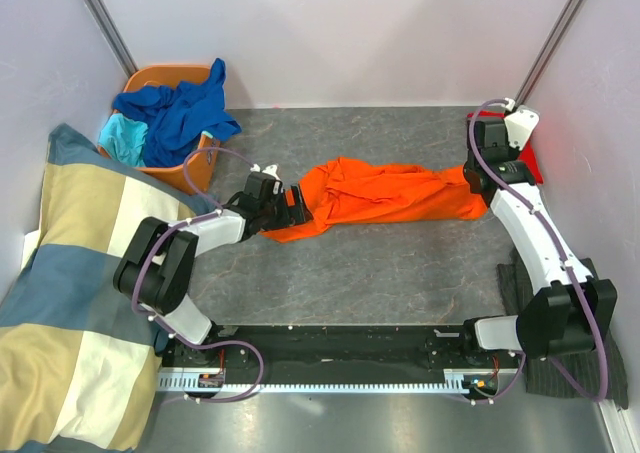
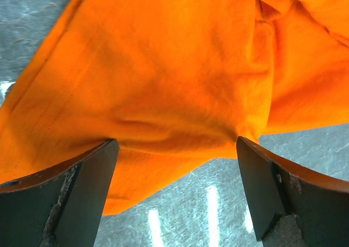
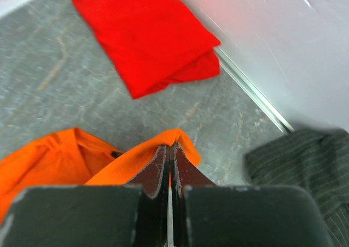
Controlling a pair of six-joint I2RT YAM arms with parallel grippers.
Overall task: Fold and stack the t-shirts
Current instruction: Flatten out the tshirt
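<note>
Op: Where is the shirt lying at this moment?

Obs: The orange t-shirt is lying bunched on the table. Its long axis is running left to right between your 2 arms. One end is sitting at the left gripper and the other is reaching the right gripper.

Op: What are the grippers doing?

Obs: Your right gripper is pinching the shirt's right end, with its fingers pressed together on a fold of orange edge. Your left gripper is standing wide apart and clamping nothing. Its 2 fingers are straddling the shirt's left end, and cloth is lying in the gap between them. I cannot tell whether the cloth is touching either finger.

Op: Which relation am I working from?

Obs: The free end is lying straight ahead of the left gripper, inside its span, so your left arm is the nearer one. I am judging that the coming move is a closing on that end. After that you are probably looking at a spreading along the same left-right axis.

Op: Is anything crowding it?

Obs: The folded red t-shirt is lying beyond the right gripper by the wall, apart from the orange one. The royal blue t-shirt and the turquoise t-shirt are sitting in the basket at far left, well apart.
</note>
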